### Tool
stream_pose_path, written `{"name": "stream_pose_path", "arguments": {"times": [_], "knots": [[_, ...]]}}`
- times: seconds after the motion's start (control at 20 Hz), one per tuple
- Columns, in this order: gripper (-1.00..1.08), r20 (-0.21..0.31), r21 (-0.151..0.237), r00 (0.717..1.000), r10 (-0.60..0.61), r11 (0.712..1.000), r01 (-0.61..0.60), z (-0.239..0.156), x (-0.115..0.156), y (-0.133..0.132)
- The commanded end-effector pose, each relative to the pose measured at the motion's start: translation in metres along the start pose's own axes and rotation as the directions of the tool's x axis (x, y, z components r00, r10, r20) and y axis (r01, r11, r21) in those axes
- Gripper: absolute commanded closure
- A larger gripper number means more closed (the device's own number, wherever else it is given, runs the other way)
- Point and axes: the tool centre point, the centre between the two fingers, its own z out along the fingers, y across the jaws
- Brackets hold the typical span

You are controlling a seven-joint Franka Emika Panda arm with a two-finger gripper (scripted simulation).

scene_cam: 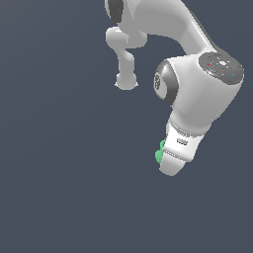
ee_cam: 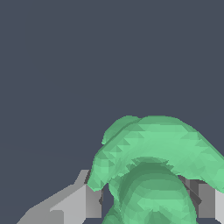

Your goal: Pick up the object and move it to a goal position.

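Observation:
The bright green knobbly object (ee_cam: 153, 166) shows in the lower part of the wrist view and sits between my gripper's (ee_cam: 148, 197) two grey fingers (ee_cam: 91, 200), which press on it from both sides. In the exterior view only a small part of the object (scene_cam: 159, 153) shows, at the left edge of the white gripper hand (scene_cam: 177, 154). The hand hides the fingertips there. The gripper points down and slightly toward the exterior view's left. I cannot tell whether the object rests on the ground or hangs above it.
The white arm (scene_cam: 197, 84) reaches in from the top of the exterior view, with its base link (scene_cam: 126, 69) further back. A plain dark blue-grey surface (scene_cam: 59, 173) lies all around, with no other objects in view.

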Motion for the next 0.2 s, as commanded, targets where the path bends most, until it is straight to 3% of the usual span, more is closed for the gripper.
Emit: {"name": "stream_pose_path", "arguments": {"times": [0.0,0.15], "knots": [[1.08,0.000,0.000,1.000,0.001,1.000,-0.001,-0.0019,0.0029,0.0007],[1.08,0.000,0.000,1.000,0.001,1.000,-0.001,-0.0025,0.0040,0.0008]]}}
